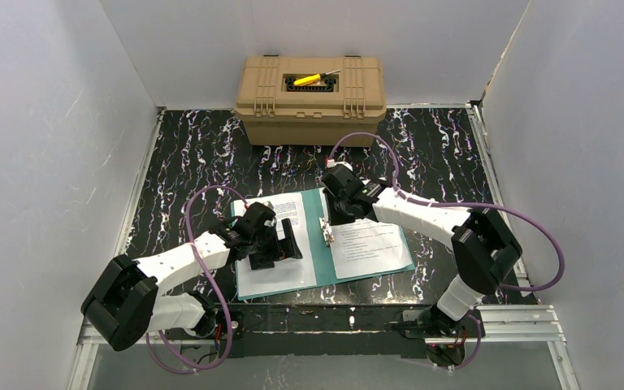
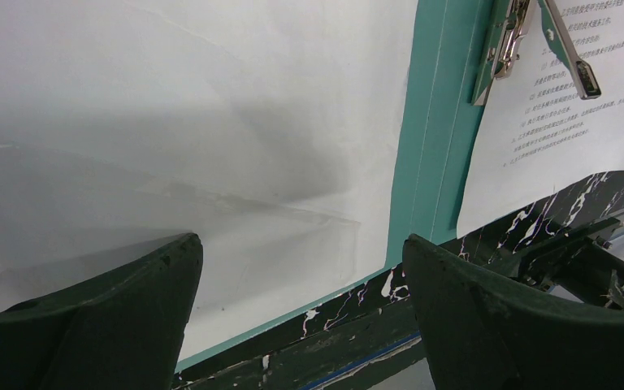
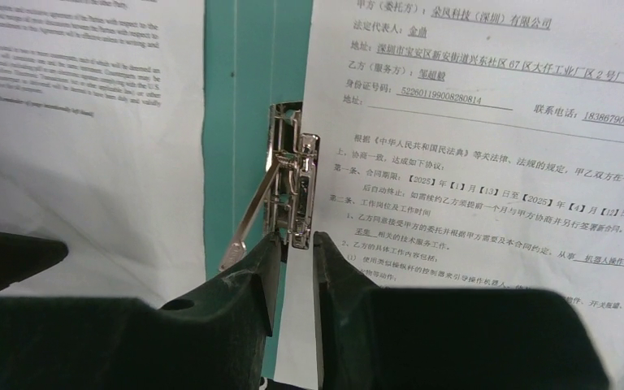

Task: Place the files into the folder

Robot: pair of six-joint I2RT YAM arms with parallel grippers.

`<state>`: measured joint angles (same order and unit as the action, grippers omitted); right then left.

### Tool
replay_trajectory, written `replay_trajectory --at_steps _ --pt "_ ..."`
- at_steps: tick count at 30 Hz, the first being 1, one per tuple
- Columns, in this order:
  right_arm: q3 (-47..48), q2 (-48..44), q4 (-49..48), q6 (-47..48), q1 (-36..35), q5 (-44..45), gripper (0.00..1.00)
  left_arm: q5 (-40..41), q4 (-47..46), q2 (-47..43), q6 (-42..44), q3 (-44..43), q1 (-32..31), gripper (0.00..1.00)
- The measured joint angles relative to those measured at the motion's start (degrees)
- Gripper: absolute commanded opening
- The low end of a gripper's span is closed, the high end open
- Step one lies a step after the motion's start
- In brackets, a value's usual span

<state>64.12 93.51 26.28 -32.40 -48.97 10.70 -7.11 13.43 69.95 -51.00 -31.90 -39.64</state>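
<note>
A teal folder (image 1: 318,244) lies open on the black marbled table. One white printed sheet (image 1: 280,276) lies on its left leaf and another (image 1: 370,244) on its right leaf. A metal clip (image 1: 325,231) sits by the spine. My left gripper (image 1: 280,244) hovers open and empty over the left sheet (image 2: 171,122) near the folder's front edge (image 2: 431,138). My right gripper (image 3: 296,244) stands at the far end of the clip (image 3: 292,187), fingers a narrow gap apart on either side of it. The clip's lever (image 3: 252,215) is raised. The right sheet (image 3: 471,162) lies beside the clip.
A tan plastic case (image 1: 310,97) with a yellow tool (image 1: 309,80) on its lid stands at the back centre. White walls close in the table on three sides. A metal rail (image 1: 504,321) runs along the near edge.
</note>
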Motion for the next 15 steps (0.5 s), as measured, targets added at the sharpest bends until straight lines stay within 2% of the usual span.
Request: replay_trajectory --at_steps 6,15 --pt "4.22 -0.57 1.07 0.28 -2.21 0.33 0.31 0.92 1.03 0.22 0.57 -0.59 -0.44 0.93" --pt "7.37 0.74 2.91 1.18 -6.08 1.66 0.28 8.83 9.68 -0.28 2.64 -2.6 -2.64 0.93"
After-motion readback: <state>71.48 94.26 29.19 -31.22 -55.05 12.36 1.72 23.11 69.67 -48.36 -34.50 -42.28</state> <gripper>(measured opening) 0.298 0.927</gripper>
